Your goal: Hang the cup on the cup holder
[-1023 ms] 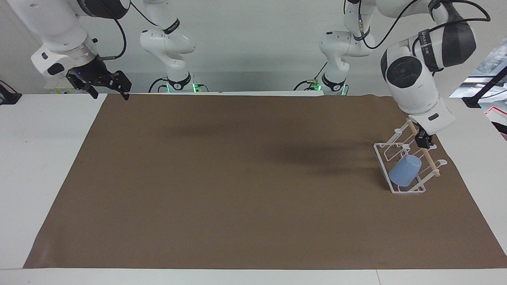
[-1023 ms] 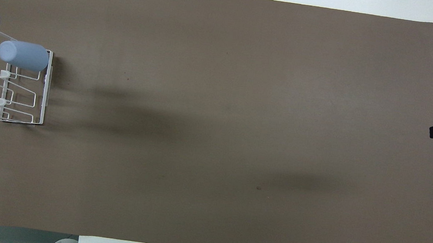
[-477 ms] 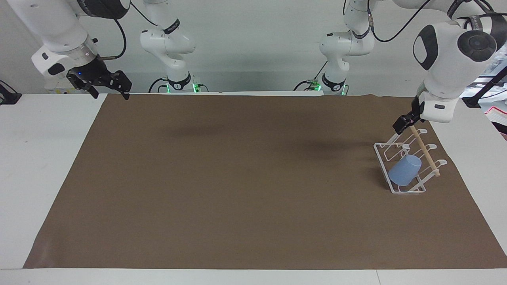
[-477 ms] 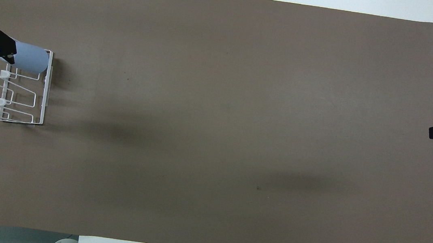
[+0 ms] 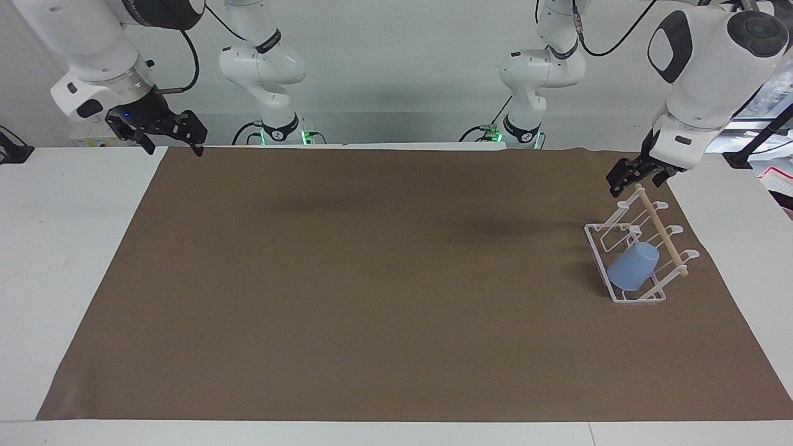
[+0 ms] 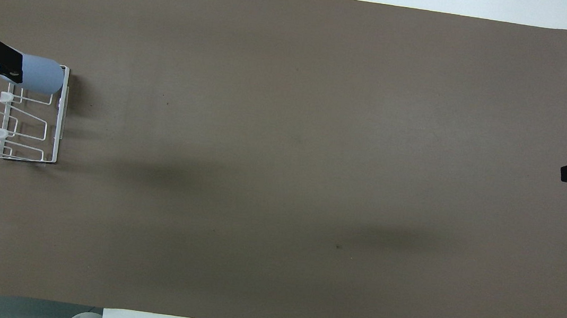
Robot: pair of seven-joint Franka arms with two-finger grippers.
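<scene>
Cup rides a holder prong, axis slanted. Left claw empty, fingers apart, over the dowel end at cup's 12 o'clock; right claw waits, apart.

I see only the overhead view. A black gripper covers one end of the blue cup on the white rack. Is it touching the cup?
Observer: No. In the facing view the left gripper hangs in the air above the cup holder, clear of the cup.
Operator: Is the cup really hung, or only lying on the wires?
Observer: It sits tilted on a slanted prong, its wide end down toward the rack's base.
Operator: Is anything held in that gripper?
Observer: Nothing; its fingers are apart and empty.
Operator: And the other arm? I see only a black tip.
Observer: The right gripper waits in the air over the mat at its own end.
</scene>
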